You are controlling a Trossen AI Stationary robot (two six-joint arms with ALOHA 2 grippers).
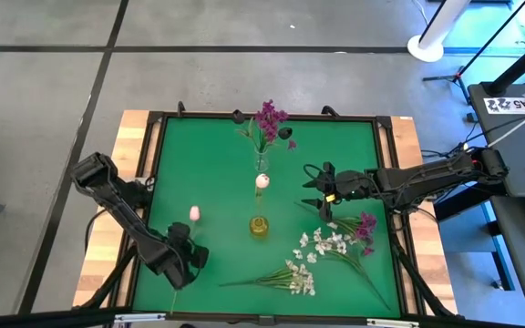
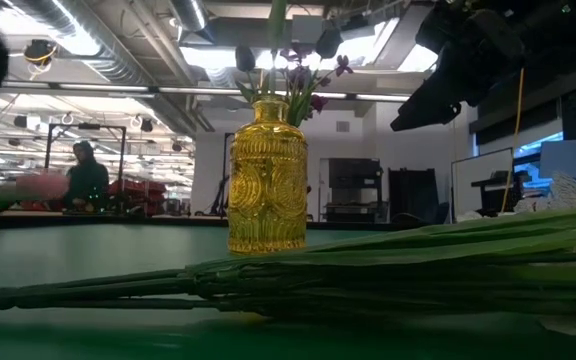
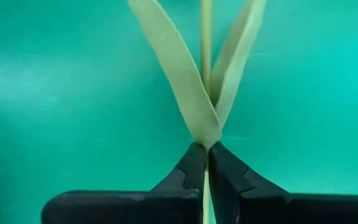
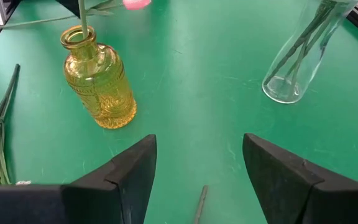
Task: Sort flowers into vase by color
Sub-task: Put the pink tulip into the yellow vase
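Mostly green mat (image 1: 217, 164), wood-edged table (image 1: 131, 137), grey floor; L gripper (image 3: 205, 163) pinching tulip stem (image 3: 206, 31).

High view: two vases stand mid-frame, one vase (image 1: 261, 162) above the other vase (image 1: 259, 226); loose flowers (image 1: 326, 255) lie lower right on the table (image 1: 208, 164).

Green-topped table (image 1: 217, 173) with dark frame and wooden edges, yellow glass vase (image 1: 259, 226) near its middle, clear glass vase (image 1: 261, 162) farther back, white flower sprays (image 1: 322, 244) and a magenta flower (image 1: 365, 225) lying flat near the front right
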